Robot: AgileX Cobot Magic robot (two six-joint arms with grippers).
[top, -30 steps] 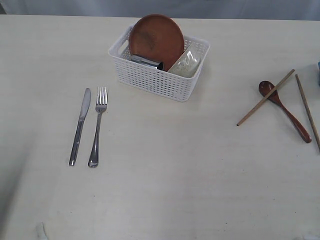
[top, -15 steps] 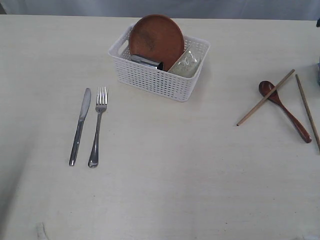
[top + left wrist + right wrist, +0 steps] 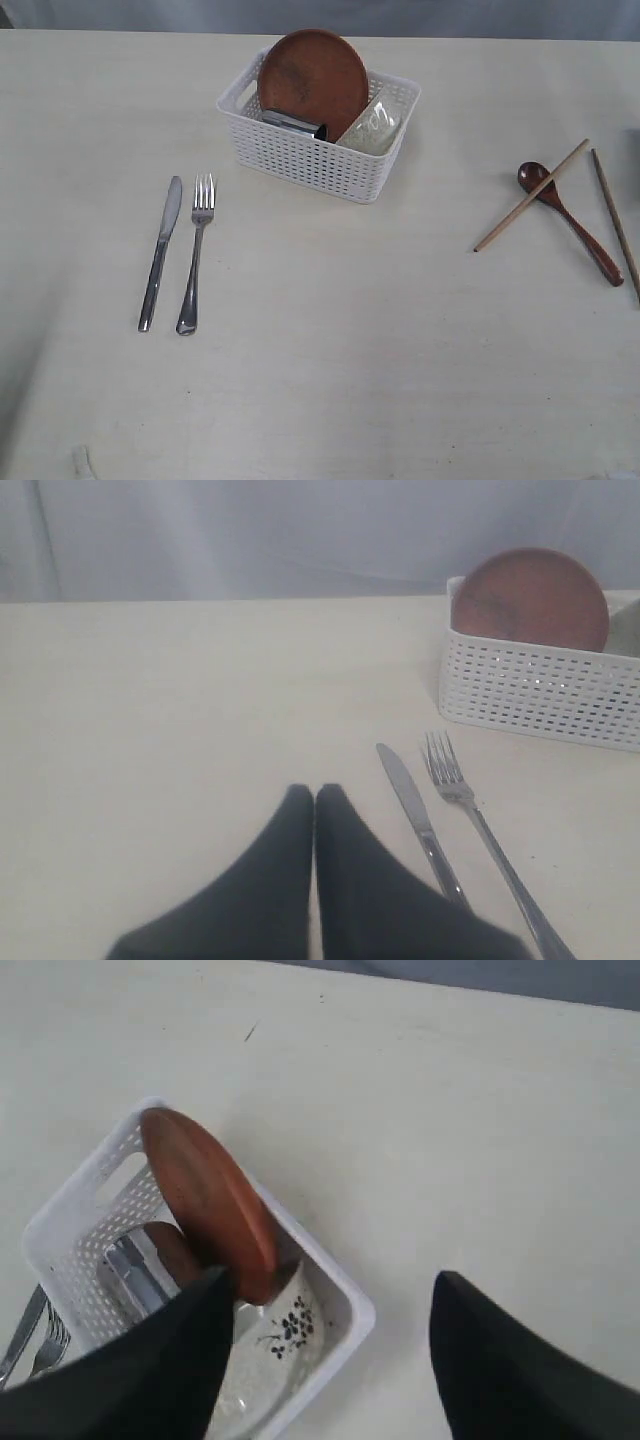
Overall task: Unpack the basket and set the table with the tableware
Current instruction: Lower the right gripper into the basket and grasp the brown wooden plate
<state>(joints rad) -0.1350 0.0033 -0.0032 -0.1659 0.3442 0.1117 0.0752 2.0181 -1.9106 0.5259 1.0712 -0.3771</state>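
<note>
The white basket (image 3: 300, 160) stands at the back middle of the table (image 3: 350, 340). In it a brown plate (image 3: 312, 80) leans upright, with a steel cup (image 3: 295, 124) and the pale bowl (image 3: 370, 130) beside it. Knife (image 3: 160, 250) and fork (image 3: 194, 255) lie side by side on the left. On the right a chopstick (image 3: 530, 196) lies across the wooden spoon (image 3: 570, 222), with another chopstick (image 3: 615, 220) beside them. Neither gripper shows in the exterior view. My left gripper (image 3: 314, 792) is shut and empty, near the knife (image 3: 412, 805). My right gripper (image 3: 330, 1285) is moving, half open, off to the side of the basket (image 3: 352, 1302).
A grey curtain (image 3: 300, 530) hangs beyond the table's far edge. A small pale scrap (image 3: 82, 460) lies at the near left edge of the table.
The tableware and basket have not moved. A sliver of blue at the right edge of the exterior view no longer shows, and a dark shape seen there half a second ago is gone.
</note>
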